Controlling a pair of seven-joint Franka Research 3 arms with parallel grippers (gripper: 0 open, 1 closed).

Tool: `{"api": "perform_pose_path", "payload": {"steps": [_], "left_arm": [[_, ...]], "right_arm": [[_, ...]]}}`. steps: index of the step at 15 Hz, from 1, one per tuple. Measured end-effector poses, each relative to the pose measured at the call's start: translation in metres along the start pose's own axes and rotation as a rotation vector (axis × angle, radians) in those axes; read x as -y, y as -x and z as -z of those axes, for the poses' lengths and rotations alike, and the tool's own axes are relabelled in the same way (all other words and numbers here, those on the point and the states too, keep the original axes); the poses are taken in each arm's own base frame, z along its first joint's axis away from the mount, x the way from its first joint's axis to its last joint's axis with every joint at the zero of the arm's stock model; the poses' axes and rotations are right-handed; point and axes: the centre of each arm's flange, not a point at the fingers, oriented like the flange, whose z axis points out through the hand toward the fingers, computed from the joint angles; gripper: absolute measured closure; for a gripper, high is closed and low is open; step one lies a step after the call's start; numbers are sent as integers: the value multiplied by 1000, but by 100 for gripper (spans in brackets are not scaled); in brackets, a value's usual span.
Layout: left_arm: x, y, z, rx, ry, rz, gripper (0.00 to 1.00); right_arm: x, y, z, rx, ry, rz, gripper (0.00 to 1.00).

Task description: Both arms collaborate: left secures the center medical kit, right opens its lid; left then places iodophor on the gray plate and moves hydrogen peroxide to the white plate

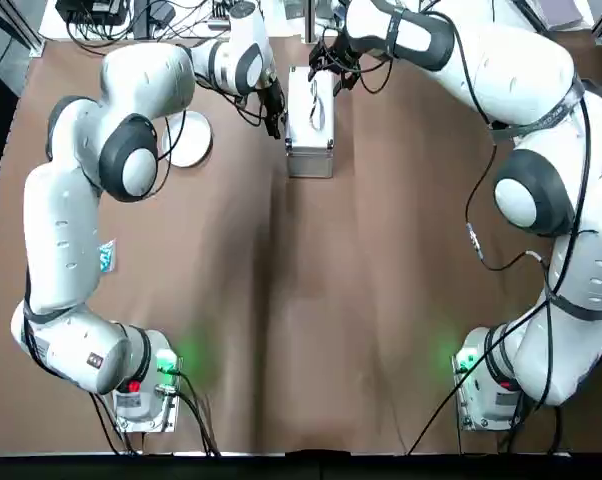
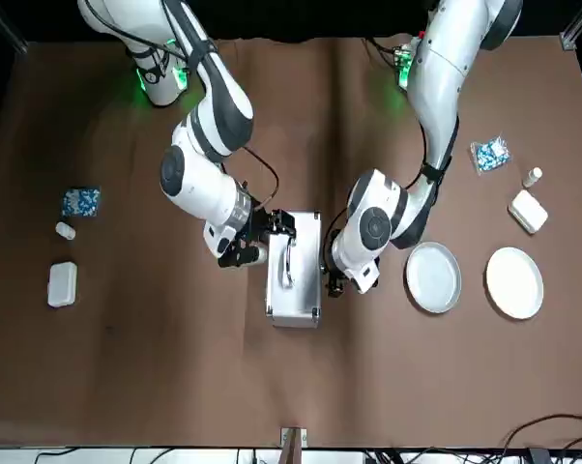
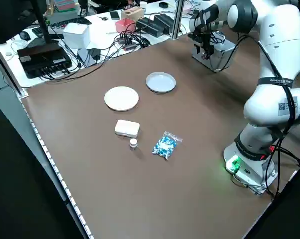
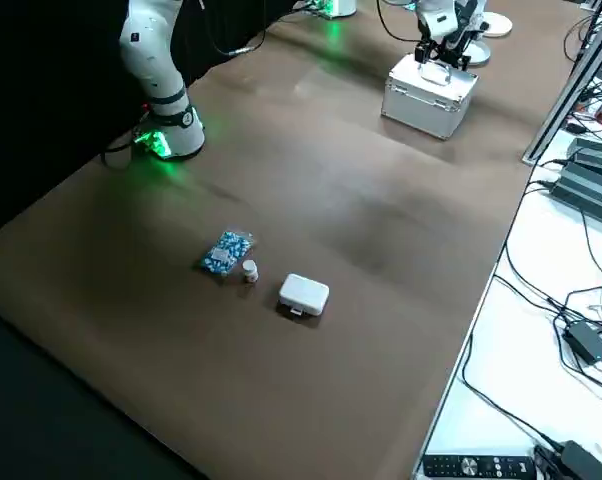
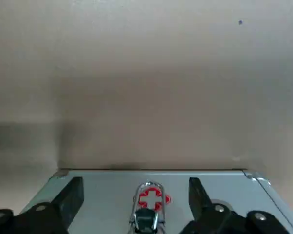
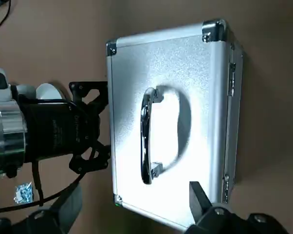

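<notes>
The silver medical kit (image 1: 310,125) stands at the table's far middle with its lid shut and handle (image 6: 147,139) on top. My left gripper (image 1: 273,112) is open against the kit's left side, its fingers (image 5: 71,199) either side of the red-cross latch (image 5: 151,199). My right gripper (image 2: 255,239) hangs open high above the lid's near part, fingers (image 6: 201,196) apart and holding nothing. The gray plate (image 2: 433,276) and white plate (image 2: 514,282) lie left of the kit. Iodophor and hydrogen peroxide are out of view.
On my left lie a white box (image 2: 529,211), a small bottle (image 2: 533,177) and a blue packet (image 2: 489,153). A similar box (image 2: 62,284), bottle (image 2: 66,230) and packet (image 2: 80,201) lie on my right. Cables and equipment sit beyond the far edge.
</notes>
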Motion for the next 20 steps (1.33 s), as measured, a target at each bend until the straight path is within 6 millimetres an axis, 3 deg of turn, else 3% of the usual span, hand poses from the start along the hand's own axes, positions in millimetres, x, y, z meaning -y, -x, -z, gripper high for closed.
{"api": "perform_pose_path", "payload": {"steps": [3,4,6,8,14,16,18,20], "left_arm": [[0,-1,-5,-2,-7,0,6],[1,0,-6,-1,-8,-2,7],[3,3,-6,2,-9,-6,9],[5,9,-6,8,-12,-14,9],[5,13,-3,14,-8,-17,12],[6,16,-2,18,-8,-17,26],[5,16,-2,19,-7,4,31],[2,15,2,23,8,31,51]], "right_arm": [[-4,-1,-9,7,8,-5,5],[-6,-1,-11,8,11,-7,13],[-7,-2,-13,8,12,-8,16],[-7,-2,-14,8,13,-9,27],[-8,-2,-15,9,13,-10,28],[-7,-2,-14,8,12,-10,28],[-7,-2,-14,7,12,-10,28],[-7,-2,-14,7,11,-10,28]]}}
